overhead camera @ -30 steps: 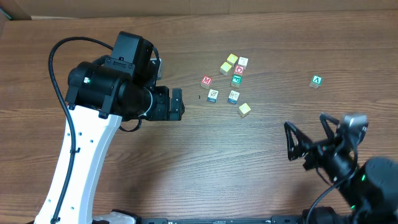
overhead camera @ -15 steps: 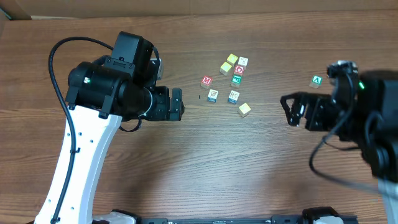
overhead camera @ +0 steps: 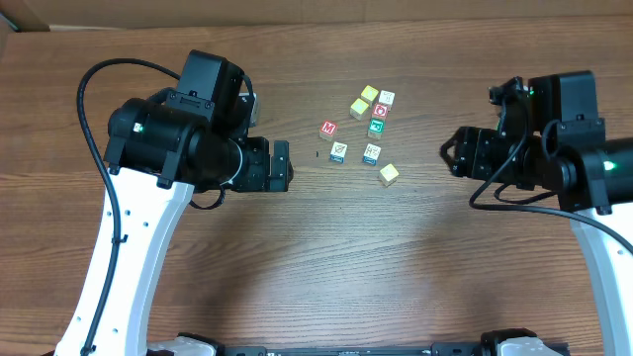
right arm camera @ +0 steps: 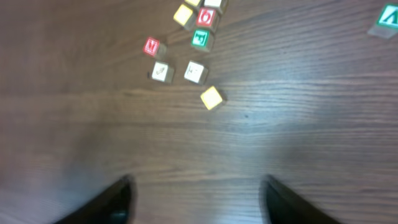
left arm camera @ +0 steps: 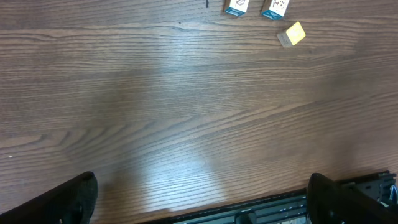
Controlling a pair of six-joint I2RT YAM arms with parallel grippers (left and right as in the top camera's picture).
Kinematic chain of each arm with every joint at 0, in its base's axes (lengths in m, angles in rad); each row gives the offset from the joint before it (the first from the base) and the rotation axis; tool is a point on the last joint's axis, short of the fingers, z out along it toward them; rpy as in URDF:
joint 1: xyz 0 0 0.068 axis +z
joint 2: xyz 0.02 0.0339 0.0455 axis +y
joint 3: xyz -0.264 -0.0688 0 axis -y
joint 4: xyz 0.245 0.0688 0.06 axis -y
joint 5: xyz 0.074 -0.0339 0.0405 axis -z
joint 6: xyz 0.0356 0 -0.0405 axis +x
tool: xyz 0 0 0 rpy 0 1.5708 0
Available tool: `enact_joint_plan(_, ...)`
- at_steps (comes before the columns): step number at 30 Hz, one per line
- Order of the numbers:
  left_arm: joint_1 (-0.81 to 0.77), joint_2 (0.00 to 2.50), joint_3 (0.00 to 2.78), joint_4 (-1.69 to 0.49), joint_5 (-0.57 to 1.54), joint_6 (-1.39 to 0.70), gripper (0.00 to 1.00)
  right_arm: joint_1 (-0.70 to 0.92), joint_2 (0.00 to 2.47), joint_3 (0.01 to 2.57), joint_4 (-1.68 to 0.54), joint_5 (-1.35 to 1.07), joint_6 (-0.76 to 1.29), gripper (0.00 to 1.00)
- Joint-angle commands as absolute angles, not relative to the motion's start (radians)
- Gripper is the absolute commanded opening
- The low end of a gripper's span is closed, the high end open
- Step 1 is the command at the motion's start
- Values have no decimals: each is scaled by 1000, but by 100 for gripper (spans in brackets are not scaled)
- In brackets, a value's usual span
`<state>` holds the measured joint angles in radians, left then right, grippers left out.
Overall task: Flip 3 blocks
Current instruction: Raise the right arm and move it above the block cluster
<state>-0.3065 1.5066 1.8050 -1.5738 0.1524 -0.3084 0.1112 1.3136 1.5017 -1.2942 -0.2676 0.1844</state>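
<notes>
The blocks lie in a loose cluster at the table's middle back: a red-print one, the slash-marked one, a blue-print one, a green-print one and a red-print one. My left gripper hangs open to the left of the cluster, with bare wood between its fingers. My right gripper is open to the right of the cluster and holds nothing. In the right wrist view the slash block and its neighbour lie ahead of the right gripper.
Yellow-topped cubes sit in and beside the cluster. The green "A" cube lies apart at the far right, hidden under my right arm in the overhead view. The table's front edge shows behind the left gripper.
The right arm has swung up from the front right corner to just right of the block cluster. The left arm and the blocks have not moved.
</notes>
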Motion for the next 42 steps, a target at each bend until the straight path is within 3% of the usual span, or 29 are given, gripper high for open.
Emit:
enact_joint_plan(1,-311,1514,1802,-1570,147,-315,100,104,1325,1529,-1267,-271,184,24)
enact_joint_plan(3,-311,1514,1802,-1570,147,-315,100,104,1337,1529,-1251,-271,187,15)
enact_joint_plan(9,-311,1514,1802,-1570,147,-315,100,104,1402,1529,-1229,-262,187,4)
enact_joint_plan(23,-311,1514,1802,-1570,147,-315,100,104,1465,1526,-1081,-188,199,7)
enact_joint_plan(28,-311,1514,1802,-1570,147,-315,100,104,1497,1526,-1065,-157,217,15)
enact_joint_plan(30,-311,1514,1802,-1570,147,-315,100,104,1507,1526,-1056,-157,217,31)
enact_joint_plan(33,-311,1514,1802,-1570,147,-315,100,104,1518,1525,-1040,-157,218,44)
enact_joint_plan(39,-311,1514,1802,-1570,147,-315,100,104,1522,1525,-1021,-157,218,50)
enact_joint_plan(42,-311,1514,1802,-1570,147,-315,100,104,1527,1525,-1018,-157,218,62)
